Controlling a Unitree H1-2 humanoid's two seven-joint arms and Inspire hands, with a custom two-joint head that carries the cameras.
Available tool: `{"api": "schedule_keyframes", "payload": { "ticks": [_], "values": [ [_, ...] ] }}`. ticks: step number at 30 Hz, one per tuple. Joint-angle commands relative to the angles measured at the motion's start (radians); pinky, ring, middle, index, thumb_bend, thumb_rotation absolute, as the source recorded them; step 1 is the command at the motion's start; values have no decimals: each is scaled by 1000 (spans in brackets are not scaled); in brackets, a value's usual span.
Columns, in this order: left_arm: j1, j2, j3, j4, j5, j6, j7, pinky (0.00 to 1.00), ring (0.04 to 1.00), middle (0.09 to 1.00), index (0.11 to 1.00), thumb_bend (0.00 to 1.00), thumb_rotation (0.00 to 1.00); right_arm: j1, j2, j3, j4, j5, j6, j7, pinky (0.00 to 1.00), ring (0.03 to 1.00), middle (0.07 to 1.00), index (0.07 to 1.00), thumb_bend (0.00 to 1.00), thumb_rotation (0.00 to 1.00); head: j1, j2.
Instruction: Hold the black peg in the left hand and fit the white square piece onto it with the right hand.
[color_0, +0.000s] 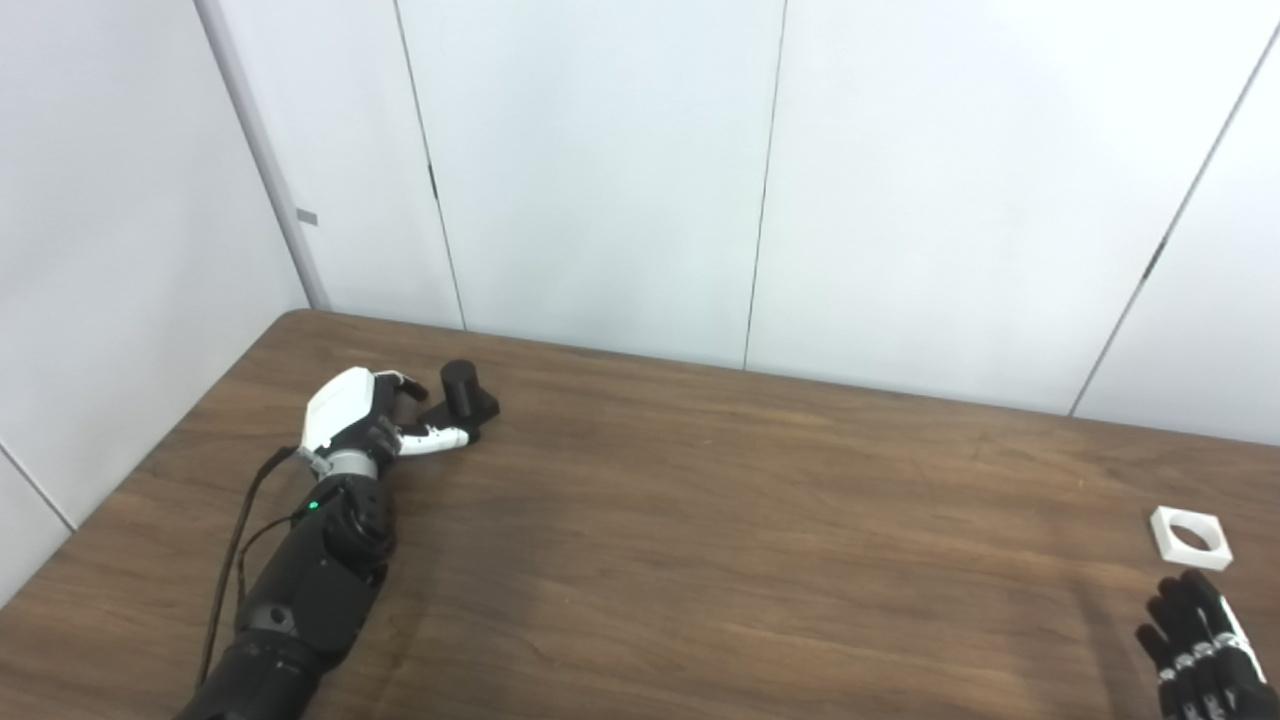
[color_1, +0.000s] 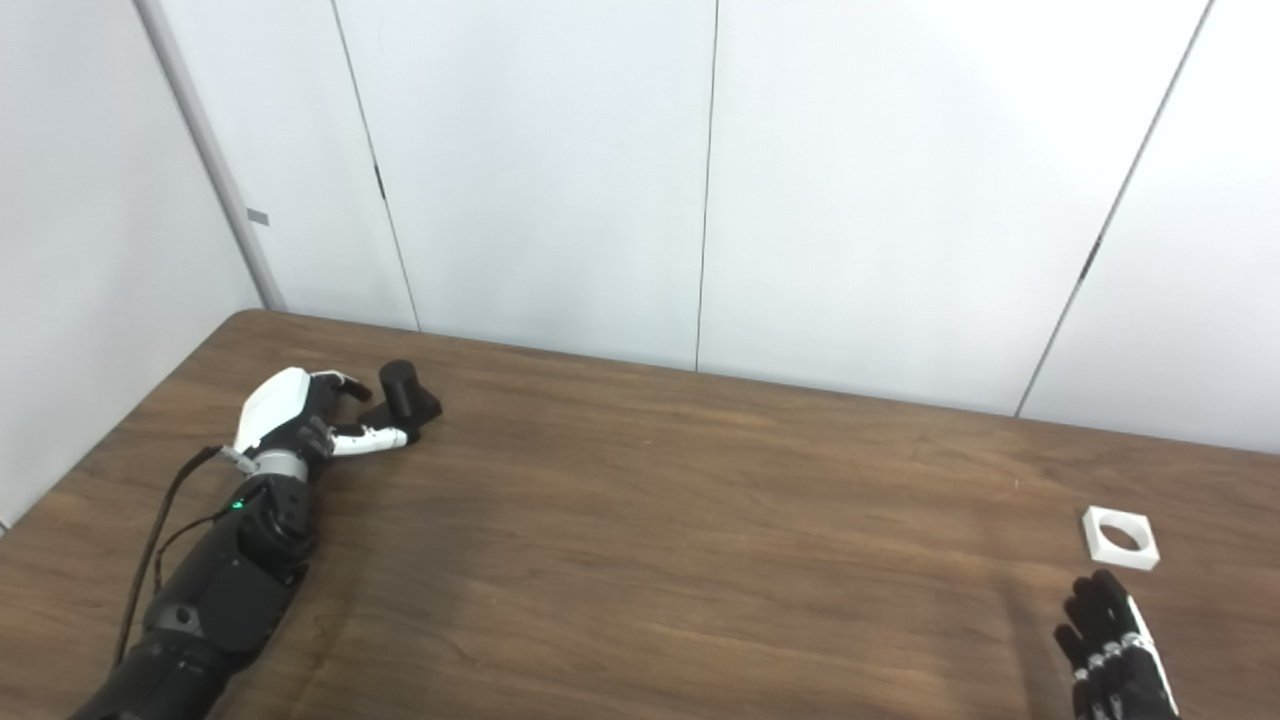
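The black peg (color_0: 462, 388), a short cylinder on a square black base, stands on the brown table (color_0: 720, 520) at the far left. My left hand (color_0: 365, 415) lies just left of it, open, with its thumb (color_0: 436, 438) stretched along the front of the base and its fingers curled near the peg's left side. The white square piece (color_0: 1189, 537), with a round hole, lies flat at the far right. My right hand (color_0: 1200, 645) is open with fingers close together, a short way in front of the piece and not touching it.
White wall panels stand right behind the table's far edge. The table's left edge runs close beside my left arm (color_0: 300, 590), which trails a black cable. Bare wood lies between the two hands.
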Motion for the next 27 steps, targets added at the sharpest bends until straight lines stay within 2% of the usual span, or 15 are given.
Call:
{"api": "schedule_keyframes", "payload": {
  "ticks": [1, 6, 7, 8, 10, 13, 17, 22, 27],
  "values": [
    [-29, 16, 1, 3, -1, -2, 6, 1000, 932, 856, 621, 826, 247, 74, 17, 3, 95, 3, -6, 5, 953, 949, 933, 924, 696, 873, 1, 3],
    [-25, 15, 8, 13, -21, -19, 17, 1000, 926, 848, 577, 790, 189, 74, 15, 5, 88, 6, -7, 8, 961, 957, 942, 936, 675, 884, 0, 5],
    [-23, 15, 9, 14, -23, -29, 25, 1000, 922, 841, 525, 633, 120, 73, 14, 4, 91, 7, -10, 9, 963, 958, 942, 937, 664, 888, 0, 5],
    [-22, 15, 10, 15, -23, -36, 30, 1000, 916, 829, 502, 569, 90, 72, 14, 4, 93, 6, -12, 9, 967, 960, 945, 936, 663, 889, 0, 5],
    [-21, 15, 13, 14, -26, -47, 36, 1000, 904, 812, 488, 537, 71, 71, 11, 6, 93, 6, -12, 12, 974, 964, 947, 941, 662, 895, 0, 5],
    [-19, 20, 9, 13, -30, -64, 38, 936, 875, 784, 483, 526, 58, 72, 12, 4, 91, 6, -14, 11, 967, 961, 944, 942, 670, 893, 1, 10],
    [-14, 18, 14, 2, -46, -66, 24, 737, 816, 761, 484, 523, 51, 74, 10, 3, 89, 7, -13, 12, 962, 960, 946, 943, 677, 887, 1, 10],
    [-10, 18, 4, 4, -50, -81, 7, 688, 798, 751, 484, 522, 48, 73, 8, 7, 88, -7, -14, 11, 960, 963, 945, 944, 682, 911, -5, 13],
    [-5, 16, -3, -8, -53, -87, -3, 688, 794, 743, 484, 521, 47, 74, 12, 7, 82, -17, -5, 1, 953, 959, 936, 940, 709, 915, -12, 16]
  ]
}}
